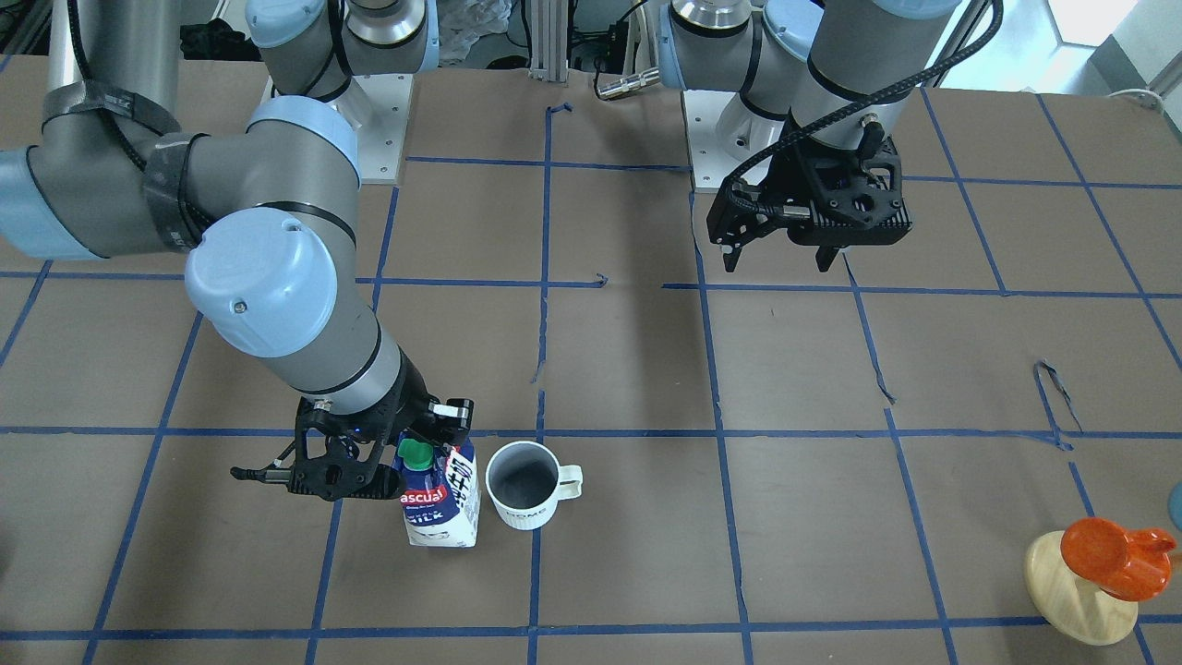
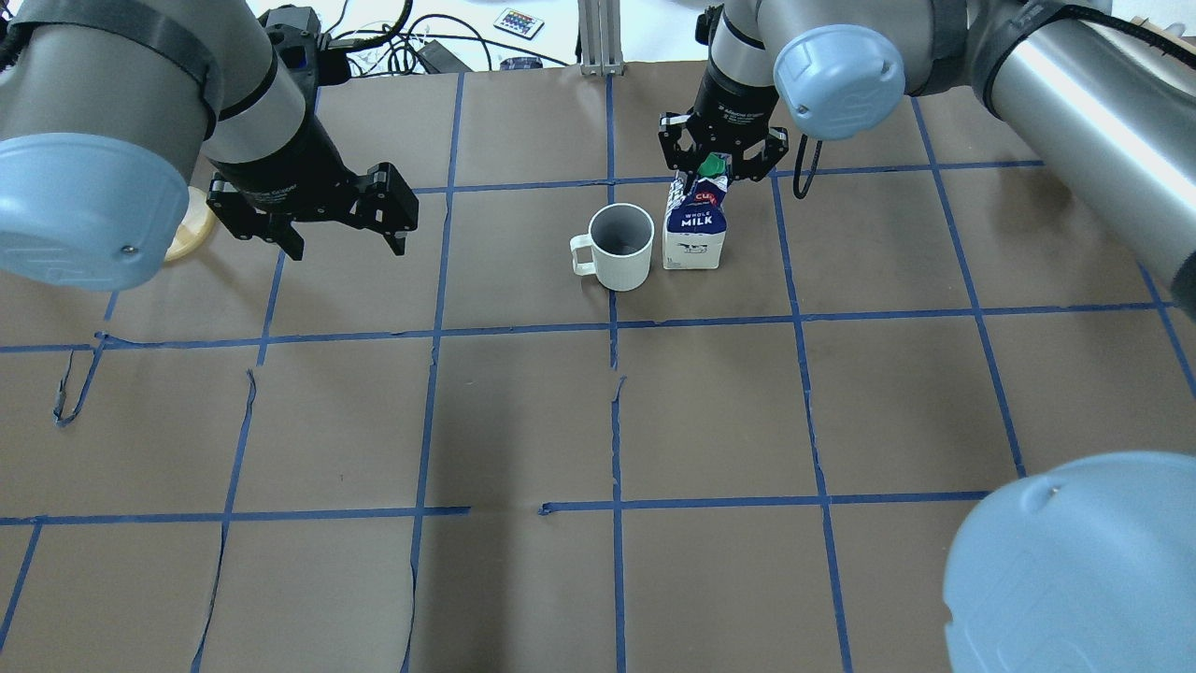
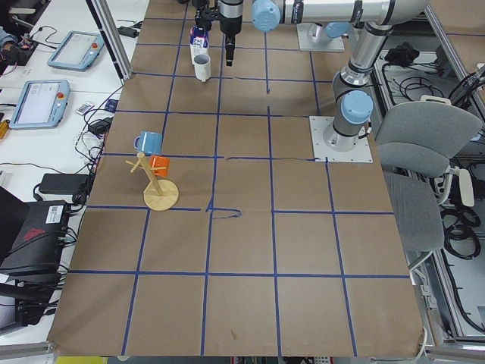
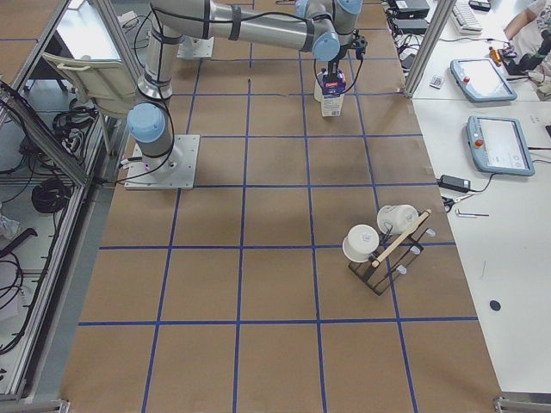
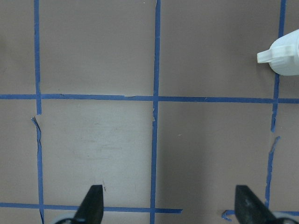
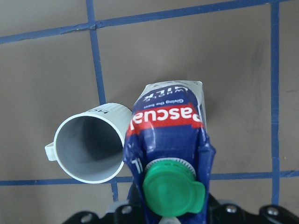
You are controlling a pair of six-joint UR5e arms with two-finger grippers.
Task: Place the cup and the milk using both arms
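We see the right gripper (image 2: 721, 166) pinching the top of the upright milk (image 2: 694, 229), standing on the bench (image 2: 710, 402) directly beneath it, just right of the cup (image 2: 620, 245), while the left gripper (image 2: 346, 245) hangs spread well to the left.

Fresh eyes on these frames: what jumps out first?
The milk and the cup stand side by side at the far middle of the table, with the right gripper closed on the milk's top. The left gripper hangs open over bare paper. An orange cup sits on a wooden stand at the table's left end.
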